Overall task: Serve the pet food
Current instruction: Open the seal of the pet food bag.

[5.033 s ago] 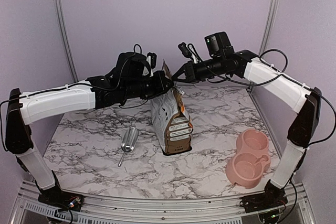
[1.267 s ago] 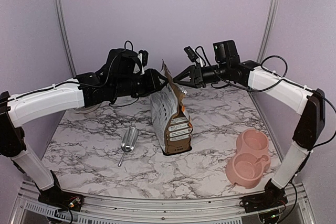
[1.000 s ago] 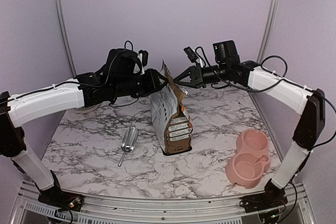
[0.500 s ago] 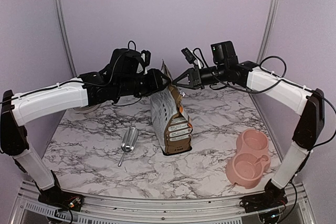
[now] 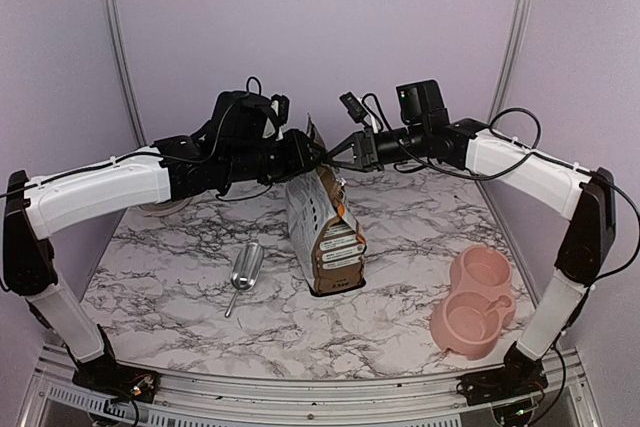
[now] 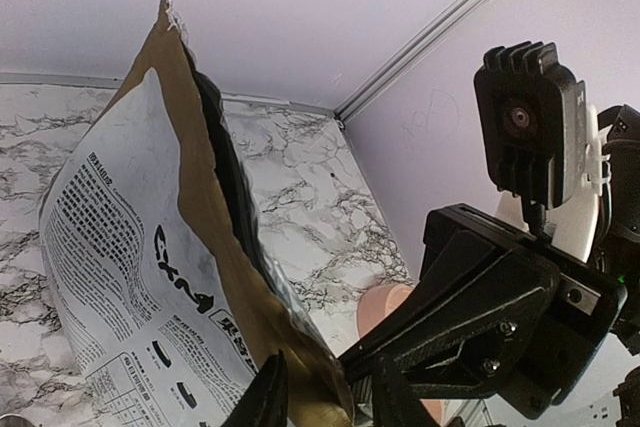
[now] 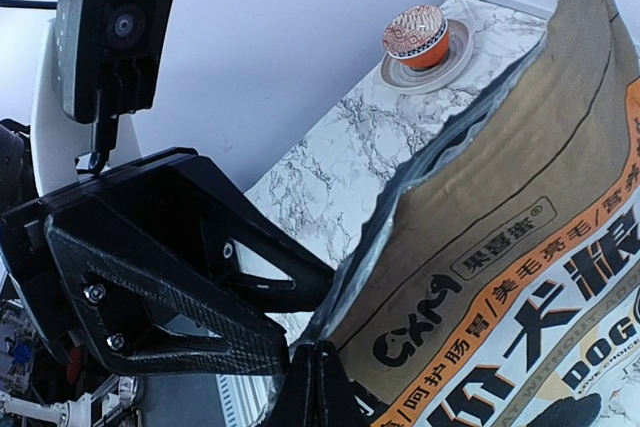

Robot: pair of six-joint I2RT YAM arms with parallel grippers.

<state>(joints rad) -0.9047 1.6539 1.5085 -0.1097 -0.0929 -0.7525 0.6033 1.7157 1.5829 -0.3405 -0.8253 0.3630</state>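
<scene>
The brown-and-white pet food bag stands upright mid-table, its top open. No kibble shows; the inside is dark. My right gripper is shut on the right lip of the bag's mouth; in the right wrist view the fingers are pressed together on the bag's edge. My left gripper is at the opposite lip. In the left wrist view its fingers stand apart, astride the bag's brown top edge without closing on it.
A metal scoop lies left of the bag. A pink double bowl sits at the front right. A small dish with a reddish bowl stands at the back left, mostly hidden behind the left arm in the top view.
My left gripper shifted slightly left at the bag's top, then slightly right again. My right gripper closed on the lip. The bag's mouth has spread.
</scene>
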